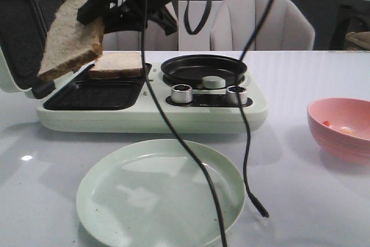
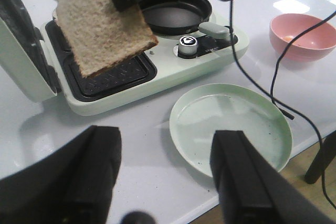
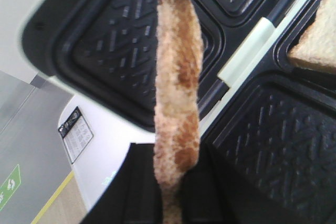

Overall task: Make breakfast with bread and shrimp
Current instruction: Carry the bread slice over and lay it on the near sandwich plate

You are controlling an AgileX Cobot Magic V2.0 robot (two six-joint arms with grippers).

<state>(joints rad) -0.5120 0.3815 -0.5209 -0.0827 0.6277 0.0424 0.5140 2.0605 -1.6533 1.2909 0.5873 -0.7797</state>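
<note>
My right gripper is shut on the edge of one bread slice and holds it tilted in the air above the front left grill plate. The slice shows edge-on between the fingers in the right wrist view, and face-on in the left wrist view. The second bread slice lies flat on the grill plate behind it. Tiny orange shrimp pieces lie in the pink bowl at the right. My left gripper is open and empty, over the table's near edge beside the plate.
The pale green sandwich maker has its lid open at the left, a round black pan and two silver knobs. A pale green plate sits in front. Black cables hang across it.
</note>
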